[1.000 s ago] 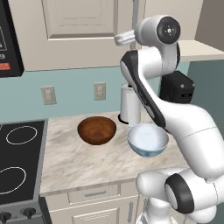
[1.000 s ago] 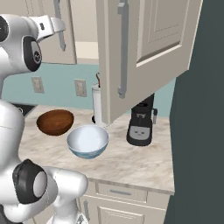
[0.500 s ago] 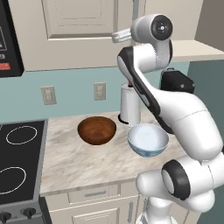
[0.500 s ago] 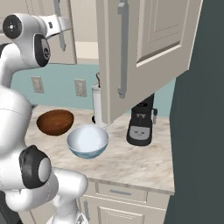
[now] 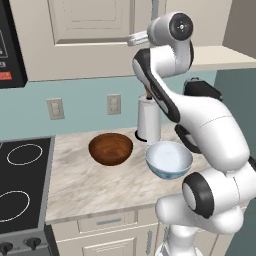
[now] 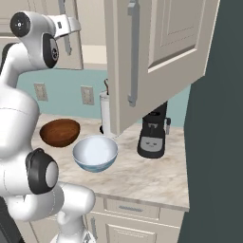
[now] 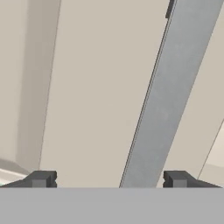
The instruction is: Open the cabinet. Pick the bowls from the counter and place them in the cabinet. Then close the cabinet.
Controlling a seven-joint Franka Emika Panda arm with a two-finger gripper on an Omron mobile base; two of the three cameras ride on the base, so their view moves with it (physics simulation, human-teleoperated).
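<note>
Cabinet: beige wall unit, raised-panel doors. Right door stands swung open toward the room, its long silver bar handle on the near edge; left door closed against the frame.

Hand: raised at cabinet height beside the left door; the two dark fingertips stand wide apart with a silver bar handle running between them, not pinched. Holds nothing.

Surface: beige marbled stone, carrying both bowls.

Brown bowl: glossy wood, upright, toward the stovetop side, near the wall.

White bowl: blue pattern outside, pale inside, upright, just beside the brown bowl and nearer the front edge. The two appear apart.

White canister: upright behind the bowls, against the wall.

Coffee machine: black, on the surface under the open door.

Stovetop: black, white rings.

Wall outlets: two, on the teal wall.

Writing: none legible; a red patch on the dark appliance at upper left is too small to read.
</note>
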